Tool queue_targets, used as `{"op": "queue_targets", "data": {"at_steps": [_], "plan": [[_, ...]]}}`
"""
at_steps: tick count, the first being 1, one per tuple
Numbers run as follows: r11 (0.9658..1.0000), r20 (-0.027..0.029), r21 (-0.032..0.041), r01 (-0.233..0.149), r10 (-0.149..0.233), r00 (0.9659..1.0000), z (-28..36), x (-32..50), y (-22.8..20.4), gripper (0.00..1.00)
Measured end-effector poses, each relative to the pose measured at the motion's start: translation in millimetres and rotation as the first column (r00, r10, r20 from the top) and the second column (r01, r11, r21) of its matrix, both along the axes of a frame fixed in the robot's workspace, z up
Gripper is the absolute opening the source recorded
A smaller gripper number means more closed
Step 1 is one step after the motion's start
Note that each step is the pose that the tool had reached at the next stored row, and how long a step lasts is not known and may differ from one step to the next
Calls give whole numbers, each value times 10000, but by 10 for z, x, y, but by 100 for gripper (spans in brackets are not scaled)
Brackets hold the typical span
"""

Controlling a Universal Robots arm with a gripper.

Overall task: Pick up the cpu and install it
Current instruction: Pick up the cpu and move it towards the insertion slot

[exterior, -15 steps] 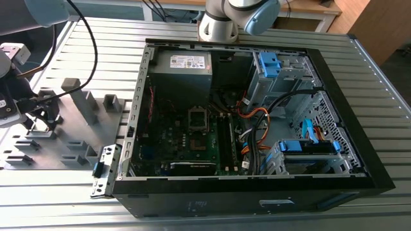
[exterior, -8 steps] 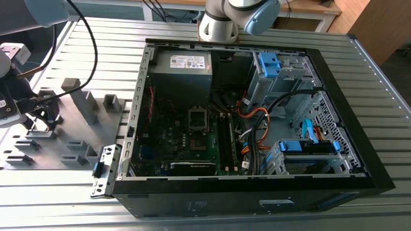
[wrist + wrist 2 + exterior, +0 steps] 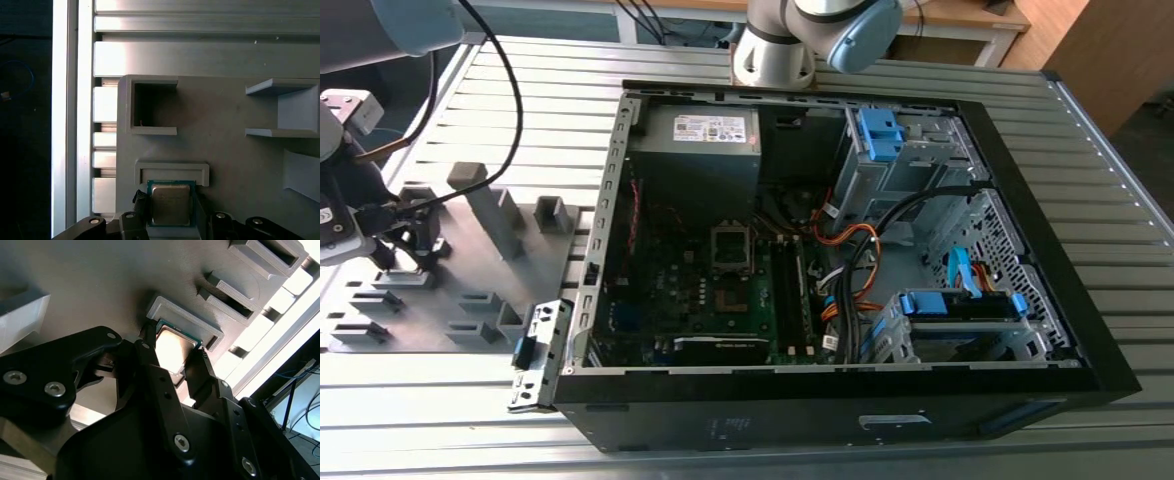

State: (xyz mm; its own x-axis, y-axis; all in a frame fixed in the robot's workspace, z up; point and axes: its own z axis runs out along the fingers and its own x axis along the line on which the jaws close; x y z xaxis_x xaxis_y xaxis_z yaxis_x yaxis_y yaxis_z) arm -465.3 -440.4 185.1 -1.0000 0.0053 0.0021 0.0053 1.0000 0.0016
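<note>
Well, gripper: the black two-fingered gripper was down over the tray, its fingers closed against two opposite edges of the cpu, pinching it.
Cpu: the small flat square chip with a silver-grey metal top and green rim sat between the fingertips at the tray's raised rectangular nest. Whether it had left the tray's surface could not be told.
Tray: the grey plastic fixture tray carried several blocks and open pockets.
Case: the open black computer case lay just beside the tray, and the square metal-framed socket on its green motherboard was well apart from the tray.
Progress: judged early. The cpu was gripped, while carrying it to the socket and seating it were not yet done.
</note>
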Motion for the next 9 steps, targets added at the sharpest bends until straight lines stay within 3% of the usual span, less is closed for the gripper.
{"op": "queue_targets", "data": {"at_steps": [9], "plan": [[10000,2,0,-1,1,10000,1,-1,-1,49]]}}
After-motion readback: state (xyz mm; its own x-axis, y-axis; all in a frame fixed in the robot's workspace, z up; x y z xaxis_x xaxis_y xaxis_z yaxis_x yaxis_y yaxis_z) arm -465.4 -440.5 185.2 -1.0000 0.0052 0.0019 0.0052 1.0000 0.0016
